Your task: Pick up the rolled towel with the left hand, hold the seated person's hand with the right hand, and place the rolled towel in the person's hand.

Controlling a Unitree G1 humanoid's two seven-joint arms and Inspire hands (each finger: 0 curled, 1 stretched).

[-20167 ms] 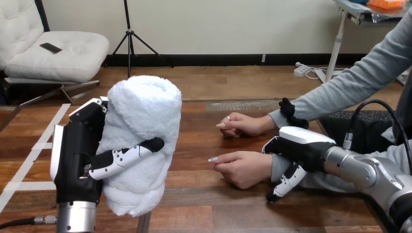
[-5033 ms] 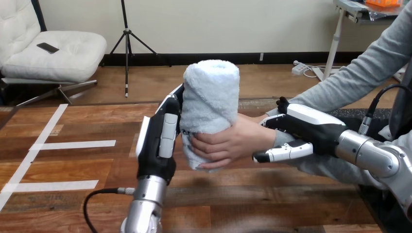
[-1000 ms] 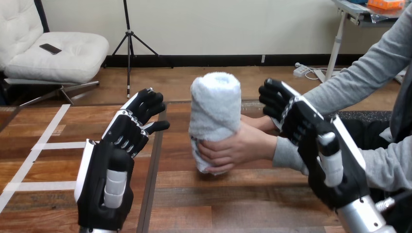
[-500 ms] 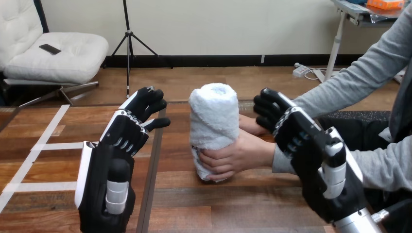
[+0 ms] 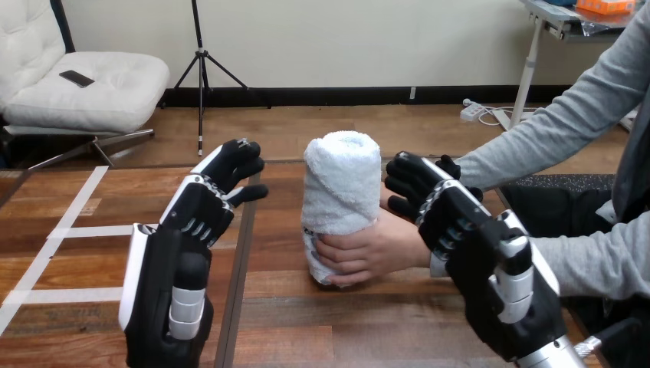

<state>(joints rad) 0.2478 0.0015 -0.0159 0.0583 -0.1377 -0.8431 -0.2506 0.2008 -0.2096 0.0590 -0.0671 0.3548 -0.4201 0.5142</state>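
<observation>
The white rolled towel (image 5: 341, 192) stands upright on the wooden table (image 5: 322, 307), gripped near its lower half by the person's hand (image 5: 368, 251). My left hand (image 5: 180, 261) is raised at the left, open, fingers straight, well apart from the towel. At the right my right hand (image 5: 475, 253) is raised too, open, its fingertips (image 5: 402, 180) near the towel's right side and in front of the person's wrist, holding nothing. The person's other hand is partly hidden behind the towel and my right hand.
White tape strips (image 5: 69, 230) mark the table's left part. A dark seam (image 5: 241, 253) runs down the tabletop beside my left hand. The person's grey sleeve (image 5: 567, 123) reaches in from the right.
The person has lowered the towel toward the table. My right hand has risen and drifted left, closer to the towel. My left hand has let go of the towel and risen.
</observation>
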